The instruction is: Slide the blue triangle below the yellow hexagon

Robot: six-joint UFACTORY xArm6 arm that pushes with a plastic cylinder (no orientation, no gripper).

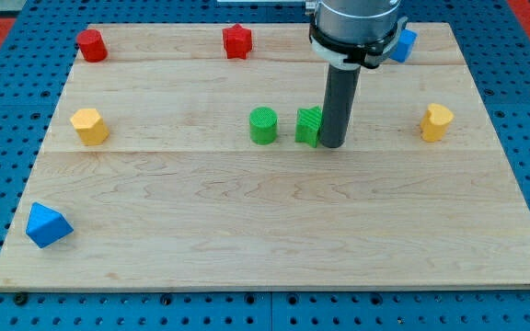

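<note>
The blue triangle (pixel 46 226) lies near the board's bottom left corner. The yellow hexagon (pixel 89 126) sits at the view's left, above the triangle with a gap between them. My tip (pixel 332 145) is down on the board near the middle, far to the right of both. It stands right against the right side of a green block (pixel 308 126).
A green cylinder (pixel 263 125) sits just left of the green block. A red cylinder (pixel 91 44) and a red star (pixel 236 41) are along the top. A blue block (pixel 403 44) is at the top right, partly behind the arm. A second yellow block (pixel 436 121) is at the right.
</note>
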